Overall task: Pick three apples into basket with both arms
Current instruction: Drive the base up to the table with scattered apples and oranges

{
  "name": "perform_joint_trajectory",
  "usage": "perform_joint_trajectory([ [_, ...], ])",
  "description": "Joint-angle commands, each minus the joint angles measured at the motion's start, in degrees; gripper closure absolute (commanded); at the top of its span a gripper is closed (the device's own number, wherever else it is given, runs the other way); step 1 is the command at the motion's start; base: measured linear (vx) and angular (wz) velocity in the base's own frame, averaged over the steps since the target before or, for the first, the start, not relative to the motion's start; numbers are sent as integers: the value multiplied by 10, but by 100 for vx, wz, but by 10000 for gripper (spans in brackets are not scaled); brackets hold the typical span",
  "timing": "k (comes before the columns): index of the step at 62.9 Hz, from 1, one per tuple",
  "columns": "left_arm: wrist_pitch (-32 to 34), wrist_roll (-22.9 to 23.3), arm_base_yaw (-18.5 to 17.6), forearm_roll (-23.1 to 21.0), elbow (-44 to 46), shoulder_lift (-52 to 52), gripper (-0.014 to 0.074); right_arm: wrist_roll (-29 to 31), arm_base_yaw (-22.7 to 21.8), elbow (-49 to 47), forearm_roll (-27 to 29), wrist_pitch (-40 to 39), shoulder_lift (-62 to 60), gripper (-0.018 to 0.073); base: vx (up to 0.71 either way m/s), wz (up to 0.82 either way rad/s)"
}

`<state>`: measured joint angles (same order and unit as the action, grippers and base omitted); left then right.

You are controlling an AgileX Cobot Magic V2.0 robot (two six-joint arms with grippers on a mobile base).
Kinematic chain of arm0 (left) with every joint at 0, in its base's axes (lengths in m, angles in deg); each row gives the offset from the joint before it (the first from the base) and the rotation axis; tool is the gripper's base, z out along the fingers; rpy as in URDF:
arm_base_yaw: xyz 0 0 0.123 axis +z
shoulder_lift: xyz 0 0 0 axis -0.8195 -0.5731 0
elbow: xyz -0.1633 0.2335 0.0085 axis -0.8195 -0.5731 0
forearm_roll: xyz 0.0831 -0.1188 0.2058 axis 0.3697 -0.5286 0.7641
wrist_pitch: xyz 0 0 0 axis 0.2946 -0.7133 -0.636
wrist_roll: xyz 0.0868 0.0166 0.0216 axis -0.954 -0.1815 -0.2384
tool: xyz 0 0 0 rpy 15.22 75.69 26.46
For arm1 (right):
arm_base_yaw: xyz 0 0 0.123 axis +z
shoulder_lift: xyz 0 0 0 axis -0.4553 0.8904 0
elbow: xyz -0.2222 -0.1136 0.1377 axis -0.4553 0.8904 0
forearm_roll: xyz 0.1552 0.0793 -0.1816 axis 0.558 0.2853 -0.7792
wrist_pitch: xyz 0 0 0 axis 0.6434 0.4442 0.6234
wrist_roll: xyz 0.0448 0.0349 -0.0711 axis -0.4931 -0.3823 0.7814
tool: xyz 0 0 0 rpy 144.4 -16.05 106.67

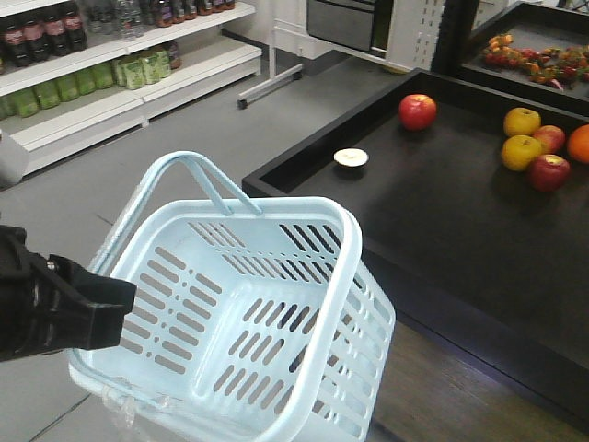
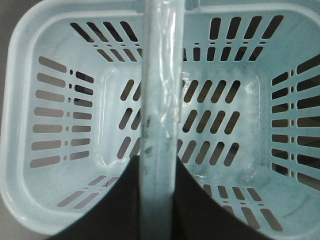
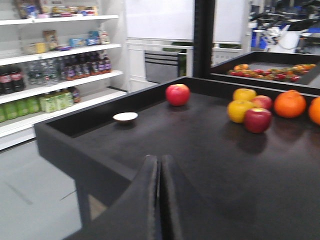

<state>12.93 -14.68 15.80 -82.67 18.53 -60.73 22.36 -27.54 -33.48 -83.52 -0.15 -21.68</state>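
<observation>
Below the left tool [image 2: 157, 205], the basket [image 1: 368, 322] hangs by one handle [image 2: 157, 75] clamped in the jaws. It's empty inside. The right tool [image 3: 160, 200] is pinched flat and holds nothing. The three apples are on the worktop [image 3: 200, 165] ahead of it: lone apple [image 3: 177, 94] far left, dark red apple [image 3: 257, 120] and blush apple [image 3: 261, 101] right, against the yellow apples [image 3: 239, 110]. My read: zero of three done.

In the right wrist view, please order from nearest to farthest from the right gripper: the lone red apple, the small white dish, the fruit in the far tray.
1. small white dish, ahead and left of the right gripper.
2. lone red apple, by the table's back rim.
3. fruit in the far tray, beyond the table, right.
</observation>
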Motion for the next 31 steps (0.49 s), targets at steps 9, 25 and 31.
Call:
perform_joint_trajectory([
  [9,46,7,-3,-7,18,9,604,5,-1,8,-6,-43,-7,561,11,-44],
  [25,46,7,-3,-7,18,9,604,5,-1,8,-6,-43,-7,561,9,-36],
  [31,46,7,-3,-7,18,9,604,5,-1,8,-6,-43,-7,561,7,-33],
])
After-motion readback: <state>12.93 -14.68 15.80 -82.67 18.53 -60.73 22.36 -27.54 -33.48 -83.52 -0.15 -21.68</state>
